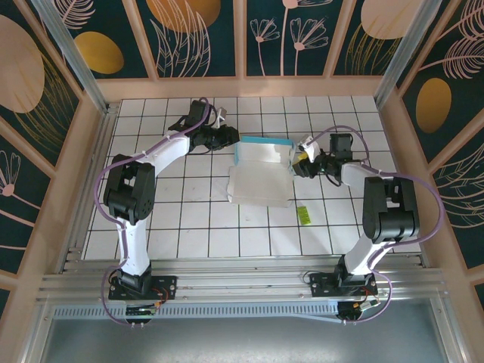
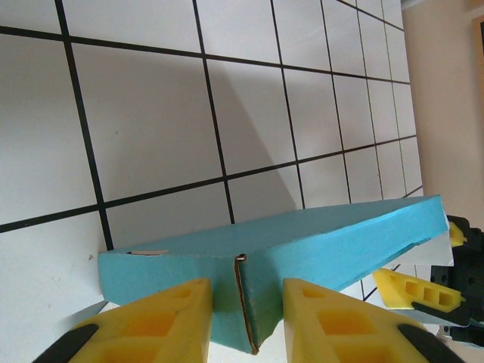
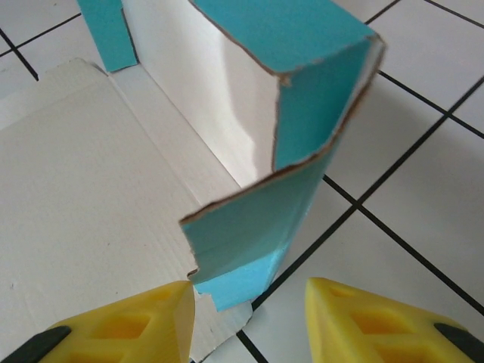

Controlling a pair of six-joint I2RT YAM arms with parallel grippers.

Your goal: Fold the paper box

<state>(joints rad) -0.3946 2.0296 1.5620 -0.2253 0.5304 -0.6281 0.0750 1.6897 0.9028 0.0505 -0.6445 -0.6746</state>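
White tiled table (image 1: 197, 227) with black grid lines, walled by panels (image 1: 189, 38) painted with leaves. I see the paper box (image 1: 261, 162) near the middle: its far part stands up as teal walls, and its white flap lies flat toward the arms. At the box's left end is the left gripper (image 1: 231, 138). From the left wrist, its yellow fingers (image 2: 162, 321) straddle the teal end wall at a seamed corner, set fairly narrow. I cannot tell whether they pinch the card. At the box's right end is the right gripper (image 3: 248, 287), jaws parted. An upright teal side flap stands between them, close to one finger and clear of the other. A small yellow-green slip (image 1: 302, 215) lies on the tiles, apart from the box's near right corner.
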